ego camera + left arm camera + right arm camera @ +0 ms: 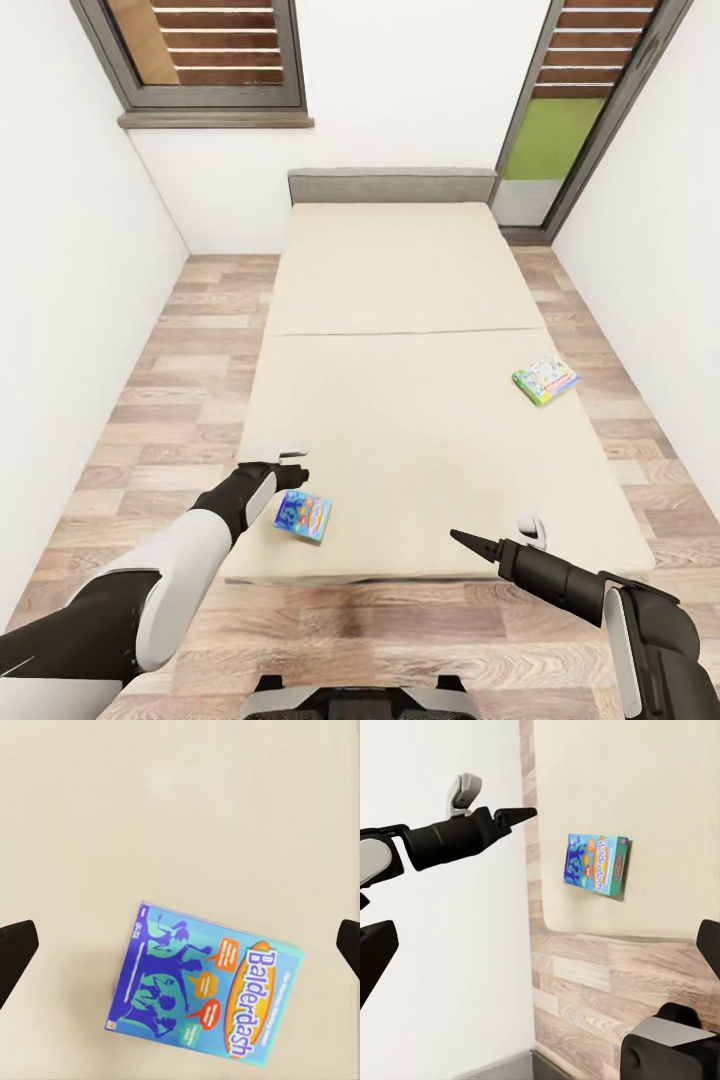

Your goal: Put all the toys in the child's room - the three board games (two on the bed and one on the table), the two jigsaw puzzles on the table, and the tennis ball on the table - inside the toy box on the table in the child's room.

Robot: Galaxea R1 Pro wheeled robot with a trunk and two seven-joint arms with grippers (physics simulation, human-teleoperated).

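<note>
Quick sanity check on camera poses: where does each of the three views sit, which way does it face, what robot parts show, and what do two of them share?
Head view: on the head, looking forward and down over the bed; both arms show, left gripper beside the blue board game, right gripper at the near edge.
Left wrist view: above the mattress, facing down at the blue board game; dark fingertips at both edges.
Right wrist view: looks sideways across the bed's foot; left arm shows.
Shared: all three see the blue board game.

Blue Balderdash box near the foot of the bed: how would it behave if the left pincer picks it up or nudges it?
The blue board game looks like a thin rigid box: probably light, unlikely to flex. Lying flat on the bed, it should slide, not roll, when pushed.
</note>
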